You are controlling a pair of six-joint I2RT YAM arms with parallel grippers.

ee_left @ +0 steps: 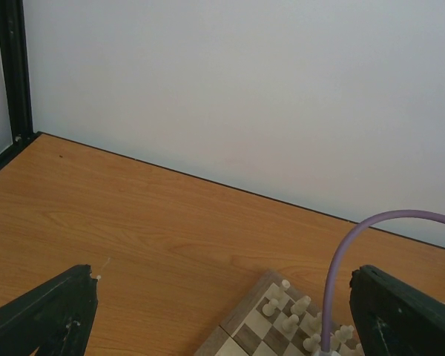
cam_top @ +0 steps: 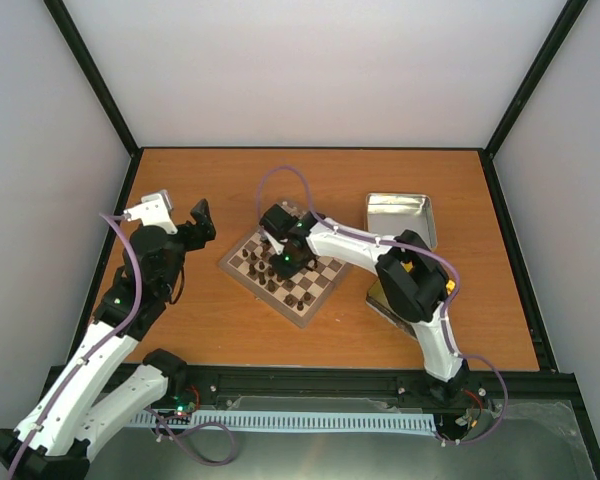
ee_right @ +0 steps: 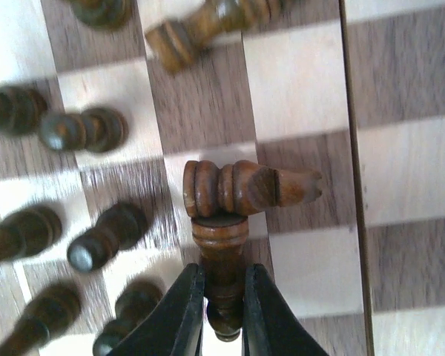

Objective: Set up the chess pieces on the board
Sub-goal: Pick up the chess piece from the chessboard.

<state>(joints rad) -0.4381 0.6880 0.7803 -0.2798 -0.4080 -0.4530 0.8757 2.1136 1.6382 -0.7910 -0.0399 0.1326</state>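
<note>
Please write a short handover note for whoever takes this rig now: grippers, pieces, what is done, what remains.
Left gripper: open, empty, off to the side of the small checked wooden chessboard.
Right gripper: shut on a dark brown wooden chessman over the board.
A second dark chessman lies on its side, touching it.
Done: several dark chessmen stand on squares; cream chessmen stand at one corner.
Left: place the held chessman, raise the fallen one.

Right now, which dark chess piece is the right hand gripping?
The dark piece at bottom centre of the right wrist view, pinched by the right hand, just below the toppled piece; the others sit untouched.
</note>
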